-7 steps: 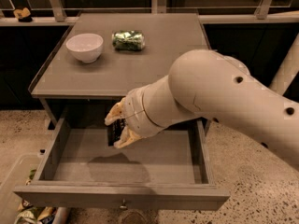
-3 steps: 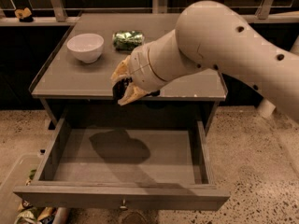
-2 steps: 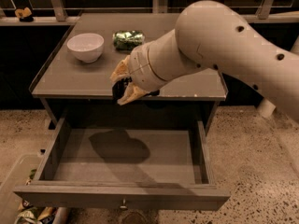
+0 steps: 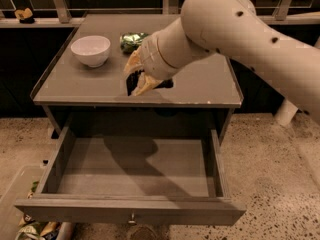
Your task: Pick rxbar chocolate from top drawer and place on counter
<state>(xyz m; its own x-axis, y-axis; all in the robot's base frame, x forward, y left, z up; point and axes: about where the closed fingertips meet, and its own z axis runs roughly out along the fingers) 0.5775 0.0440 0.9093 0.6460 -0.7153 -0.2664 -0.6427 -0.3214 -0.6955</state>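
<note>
Hangs fingertips-down at the arm's lower-left end: gripper (image 4: 135, 85), tipped strongly leftward. Pinched on the rxbar chocolate (image 4: 133, 79) (a dark sliver between the tan fingers (image 4: 146, 84)). Just above and right of the gripper, banded pale wrist (image 4: 157, 54); further up-right, bulky rounded elbow joint (image 4: 215, 14), then forearm (image 4: 280, 59) sloping away down-right.

**Arm shell: cream, smooth, few marks**

Gripper (image 4: 136, 82) is seen just above the front strip of the counter (image 4: 75, 91). Fingers (image 4: 145, 86) are tan-yellow, curved and tapered. Directly behind the pincer, a cream wrist collar is ringed by thin seam lines. Further up and right of it, a fat rounded cream link is dotted with small dark holes.
</note>
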